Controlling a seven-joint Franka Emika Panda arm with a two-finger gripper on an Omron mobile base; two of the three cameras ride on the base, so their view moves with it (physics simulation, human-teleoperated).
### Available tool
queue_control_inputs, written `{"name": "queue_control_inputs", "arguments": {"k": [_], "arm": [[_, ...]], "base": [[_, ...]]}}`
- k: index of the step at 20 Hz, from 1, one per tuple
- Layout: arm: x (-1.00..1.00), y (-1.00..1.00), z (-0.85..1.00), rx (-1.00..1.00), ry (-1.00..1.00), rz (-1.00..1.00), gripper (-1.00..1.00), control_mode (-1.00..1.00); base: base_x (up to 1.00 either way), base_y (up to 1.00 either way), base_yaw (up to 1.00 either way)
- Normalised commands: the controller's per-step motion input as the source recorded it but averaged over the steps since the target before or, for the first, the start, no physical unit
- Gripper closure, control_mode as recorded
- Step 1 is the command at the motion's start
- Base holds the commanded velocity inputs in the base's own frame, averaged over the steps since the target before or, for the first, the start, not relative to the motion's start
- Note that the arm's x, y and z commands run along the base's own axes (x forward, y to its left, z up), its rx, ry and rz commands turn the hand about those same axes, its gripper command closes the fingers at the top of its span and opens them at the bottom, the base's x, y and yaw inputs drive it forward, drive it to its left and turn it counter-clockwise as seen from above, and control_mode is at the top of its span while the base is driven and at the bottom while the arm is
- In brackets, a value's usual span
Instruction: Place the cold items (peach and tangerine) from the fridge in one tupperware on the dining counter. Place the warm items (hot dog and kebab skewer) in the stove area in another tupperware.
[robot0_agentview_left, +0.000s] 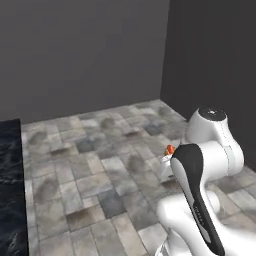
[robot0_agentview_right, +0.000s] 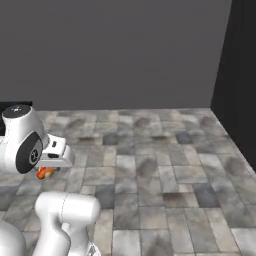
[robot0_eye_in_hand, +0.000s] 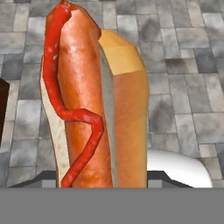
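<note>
Tiled floor (robot0_agentview_right: 165, 170), grey walls. Claw (robot0_agentview_right: 47, 171) clenched on hot dog (robot0_eye_in_hand: 87, 100); ketchup line seen close in hand view, orange tip in base views.

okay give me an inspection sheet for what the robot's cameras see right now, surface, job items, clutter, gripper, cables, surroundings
Surface: grey stone-tile floor; dark marbled counter top in view.
Job's things: hot dog, sausage in a bun with a red sauce line, fills the hand view above the floor; a small orange bit of it shows beside the arm in both base views. Other task items: nothing seen.
Clutter: nothing seen.
Gripper: gripper low beside the arm, apparently shut on the hot dog; fingertips hidden.
Cables: nothing seen.
Surroundings: dark grey walls; dark marbled counter top at left edge.
</note>
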Motion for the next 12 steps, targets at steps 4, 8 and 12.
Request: {"name": "queue_control_inputs", "arguments": {"k": [4,8,12], "arm": [[0.00,0.00,0.00,0.00,0.00,0.00,1.00,1.00],[0.00,0.00,0.00,0.00,0.00,0.00,1.00,1.00],[0.00,0.00,0.00,0.00,0.00,0.00,1.00,1.00]], "base": [[0.84,-0.50,0.56],[0.84,-0.51,0.56],[0.85,-0.53,0.55]]}}
